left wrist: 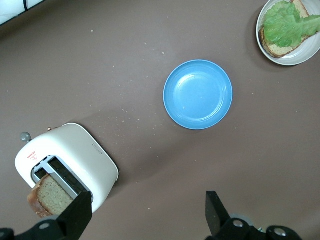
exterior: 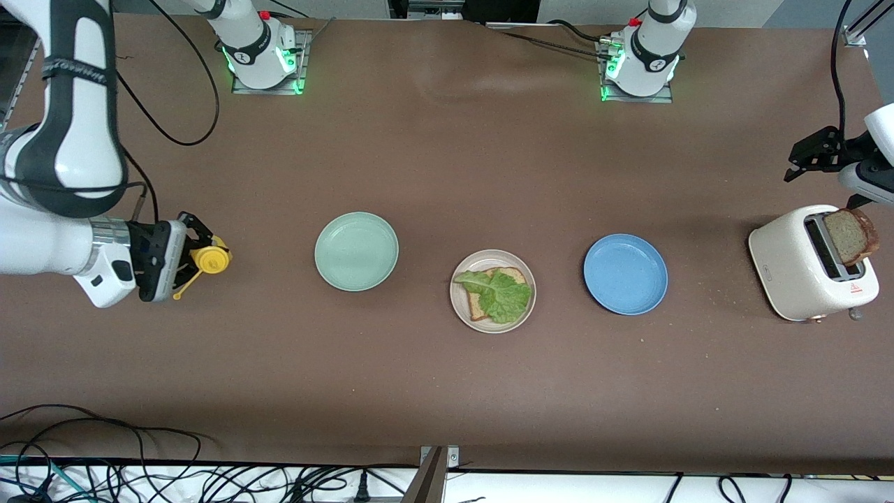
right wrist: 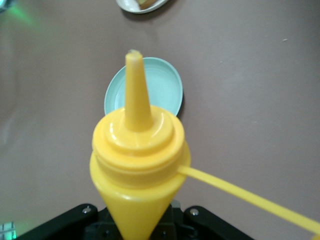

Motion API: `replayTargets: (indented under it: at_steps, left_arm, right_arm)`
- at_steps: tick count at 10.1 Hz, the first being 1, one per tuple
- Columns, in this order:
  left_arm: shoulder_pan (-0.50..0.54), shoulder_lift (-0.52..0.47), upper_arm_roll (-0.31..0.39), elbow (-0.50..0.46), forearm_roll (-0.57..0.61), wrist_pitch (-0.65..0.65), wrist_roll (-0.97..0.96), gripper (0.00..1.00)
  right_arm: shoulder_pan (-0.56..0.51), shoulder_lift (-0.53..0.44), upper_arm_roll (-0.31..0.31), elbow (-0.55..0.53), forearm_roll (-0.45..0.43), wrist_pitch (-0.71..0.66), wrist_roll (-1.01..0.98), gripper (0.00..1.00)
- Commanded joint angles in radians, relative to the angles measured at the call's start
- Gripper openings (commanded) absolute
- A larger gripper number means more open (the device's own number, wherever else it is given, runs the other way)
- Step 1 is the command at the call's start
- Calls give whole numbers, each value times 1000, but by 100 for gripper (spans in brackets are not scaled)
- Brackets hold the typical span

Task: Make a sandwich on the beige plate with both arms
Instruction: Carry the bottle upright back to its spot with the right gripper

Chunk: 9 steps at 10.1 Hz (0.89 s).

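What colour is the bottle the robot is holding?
Yellow: the squeeze bottle, clearest in the right wrist view.

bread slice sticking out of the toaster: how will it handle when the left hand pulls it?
The bread slice stands tilted, half out of the toaster slot, so it probably lifts free easily. It looks porous and thin, likely light but crushable under a firm pinch. The toaster may shift if the slice drags. The left hand hangs open over the table beside the toaster.

work surface and surroundings

you face a brown matte table (exterior: 447,391) scattered with fine crumbs. black cables (exterior: 174,478) lie tangled along its edge nearest the front camera, on a pale surface. lighting is even and diffuse.
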Motion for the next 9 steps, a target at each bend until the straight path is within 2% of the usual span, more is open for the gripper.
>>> replayTargets:
  at_steps: [1,5,7,9]
  left_arm:
    - [2,2,3,18,-18,-17,22,100]
    - [4,2,3,18,-18,-17,22,100]
    - [2,4,3,17,-18,-17,22,100]
    - [2,4,3,17,-18,-17,22,100]
  right_arm:
    - [-65,-63,18,-161,87,9,-252,0]
    - [-190,-32,20,-349,195,36,-683,0]
    - [-217,-26,20,-442,215,96,-848,0]
    - [-224,29,18,-503,314,143,-1045,0]
